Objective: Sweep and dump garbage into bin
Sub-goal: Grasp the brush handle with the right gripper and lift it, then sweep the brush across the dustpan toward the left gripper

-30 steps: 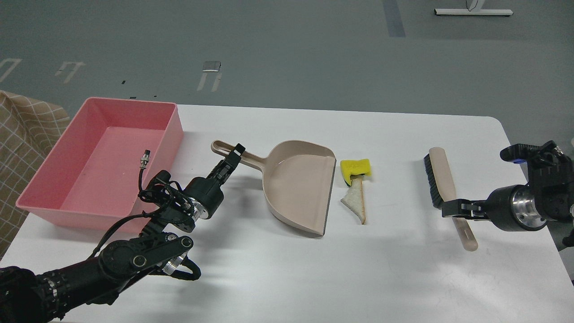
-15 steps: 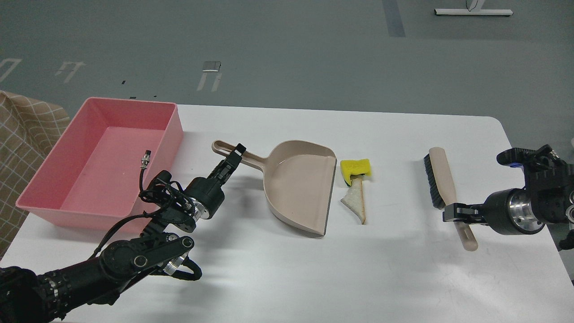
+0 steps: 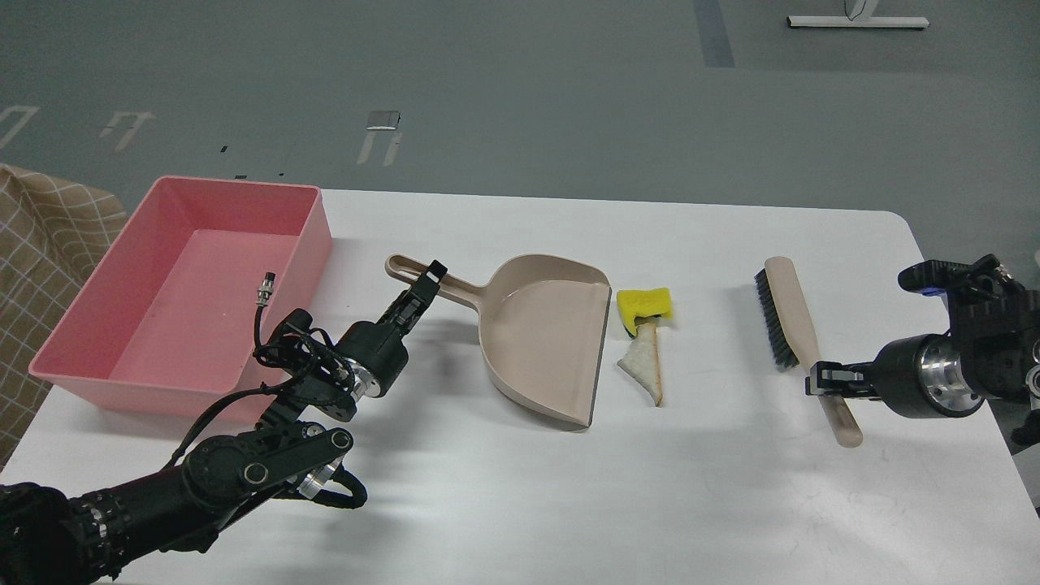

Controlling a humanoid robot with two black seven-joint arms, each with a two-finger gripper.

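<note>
The garbage lies mid-table: a yellow sponge piece (image 3: 644, 305) with green backing, and a triangular white bread slice (image 3: 644, 363) just below it. Both sit right of the open mouth of the beige dustpan (image 3: 544, 345). My left gripper (image 3: 428, 280) is shut on the dustpan's handle. My right gripper (image 3: 822, 380) is shut on the handle of the beige brush (image 3: 786, 325), whose black bristles face left; the brush looks tilted. The pink bin (image 3: 313, 213) stands at the far left of the table, with nothing inside it.
The white table (image 3: 520, 487) has its right edge near my right arm. A checked beige cloth (image 3: 41, 236) hangs off to the left beyond the bin. The grey floor lies past the table's far edge.
My right gripper has shifted slightly, and the brush has swung with it: the brush head moved up and to the left. The dustpan, the garbage and my left arm have stayed put.
</note>
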